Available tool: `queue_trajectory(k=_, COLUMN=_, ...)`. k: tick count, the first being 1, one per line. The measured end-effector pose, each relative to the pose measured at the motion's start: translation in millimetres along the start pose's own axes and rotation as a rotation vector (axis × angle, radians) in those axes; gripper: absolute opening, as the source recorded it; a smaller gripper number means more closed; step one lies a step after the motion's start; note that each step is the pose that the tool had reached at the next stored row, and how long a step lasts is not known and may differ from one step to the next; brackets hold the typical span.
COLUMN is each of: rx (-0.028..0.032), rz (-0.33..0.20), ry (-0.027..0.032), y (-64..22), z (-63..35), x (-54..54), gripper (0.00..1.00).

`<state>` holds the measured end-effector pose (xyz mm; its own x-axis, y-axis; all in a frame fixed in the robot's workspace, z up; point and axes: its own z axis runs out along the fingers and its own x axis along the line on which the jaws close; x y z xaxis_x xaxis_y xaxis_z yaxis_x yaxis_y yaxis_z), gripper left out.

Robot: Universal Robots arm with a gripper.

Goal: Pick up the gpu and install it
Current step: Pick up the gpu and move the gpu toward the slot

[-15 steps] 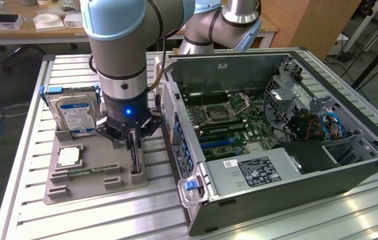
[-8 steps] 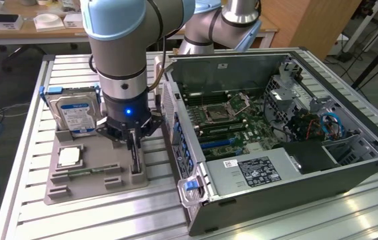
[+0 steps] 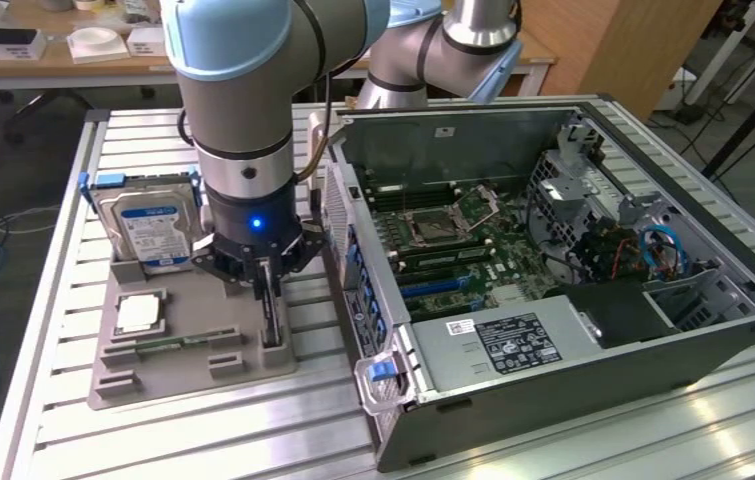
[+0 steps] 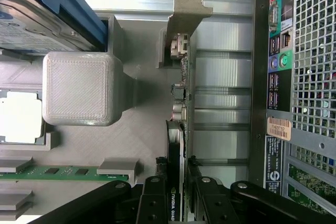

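Observation:
The gpu (image 3: 272,325) is a thin black card standing on edge in a slot of the grey holder tray (image 3: 197,375), on the side nearest the computer case. My gripper (image 3: 266,285) comes straight down over it. In the wrist view the gpu (image 4: 179,103) runs away from the camera, with its silvery bracket (image 4: 185,17) at the far end. The gripper (image 4: 177,184) has one black finger (image 4: 154,195) pressed against each face of the card, so it is shut on it. The card still sits in its slot.
On the same tray stand a hard drive (image 3: 150,228) in a blue frame, a square processor (image 3: 138,314) and a green memory stick (image 3: 170,344). The open computer case (image 3: 551,260), motherboard exposed, lies close on the exterior view's right of the tray. Its rear panel (image 4: 294,77) is near the card.

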<state>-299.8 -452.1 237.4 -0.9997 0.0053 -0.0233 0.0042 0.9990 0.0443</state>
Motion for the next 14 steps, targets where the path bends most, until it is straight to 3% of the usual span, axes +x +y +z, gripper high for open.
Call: queue_trajectory(k=14, rx=0.0000, rz=0.000, ry=0.0000, y=0.0, z=0.0, x=0.0, gripper=0.26)
